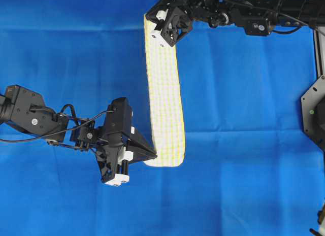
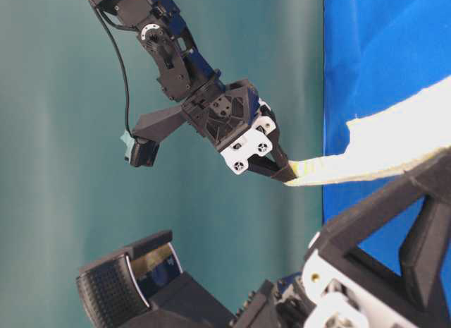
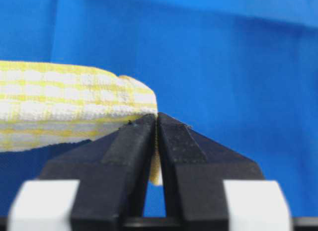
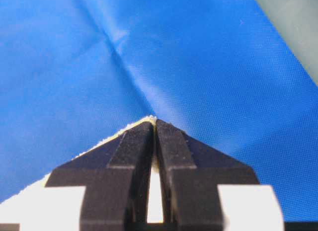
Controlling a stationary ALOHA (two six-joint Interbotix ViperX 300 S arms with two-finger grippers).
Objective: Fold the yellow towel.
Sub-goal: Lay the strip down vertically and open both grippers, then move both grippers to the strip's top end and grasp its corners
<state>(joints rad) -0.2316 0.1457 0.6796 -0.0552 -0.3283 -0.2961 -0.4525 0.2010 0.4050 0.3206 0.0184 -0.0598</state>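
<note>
I hold the yellow towel (image 1: 163,94) as a long narrow band stretched between my two grippers, over the blue cloth (image 1: 244,144). The right gripper (image 4: 155,122) is closed on its far end; the left gripper (image 3: 157,117) pinches the near corner, jaws almost together. I judge the fold half done; next I must bring both ends together evenly.

Yellow towel (image 4: 30,208) corner (pinched part) hidden between jaws
</note>
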